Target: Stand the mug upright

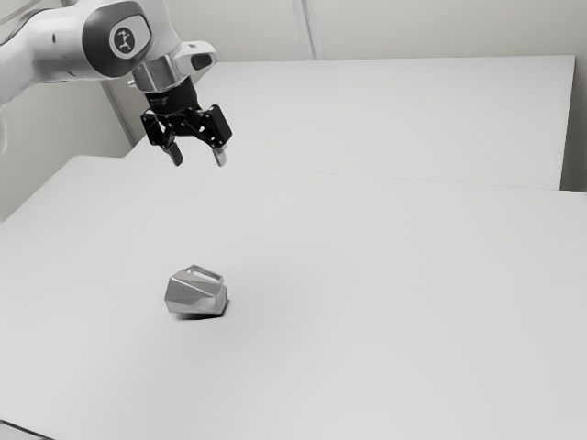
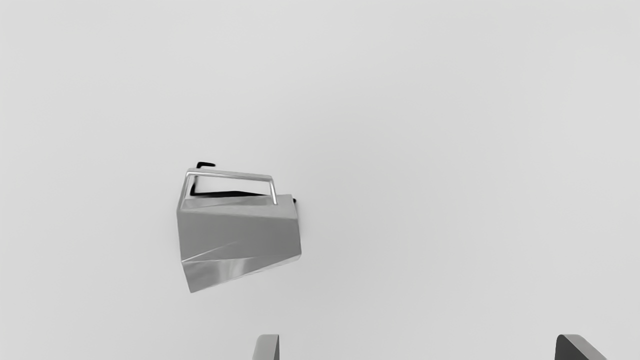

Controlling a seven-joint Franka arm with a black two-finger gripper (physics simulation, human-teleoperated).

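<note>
Mug point(image 1: 195, 295) lying; axis flat; handle point(image 2: 229, 174) raised

Silvery-grey mug point(image 2: 240, 235) — lighter and darker patches, plain off-white table point(image 1: 367, 321), black claw point(image 1: 199, 160), white arm point(image 1: 46, 66) — partly black

Table: broad, plain white top point(image 1: 413, 339), smooth and level.
Rear surface: flat white four-sided panel point(image 1: 367, 115), directly beyond the table's far edge.
Wall: pale grey, smooth point(image 1: 248, 27), behind the panel; narrow upright seam point(image 1: 307, 29) noted.
Near corner: thin black line point(image 1: 26, 430), slanting, at the exterior view's lower left; nature undetermined.
</note>
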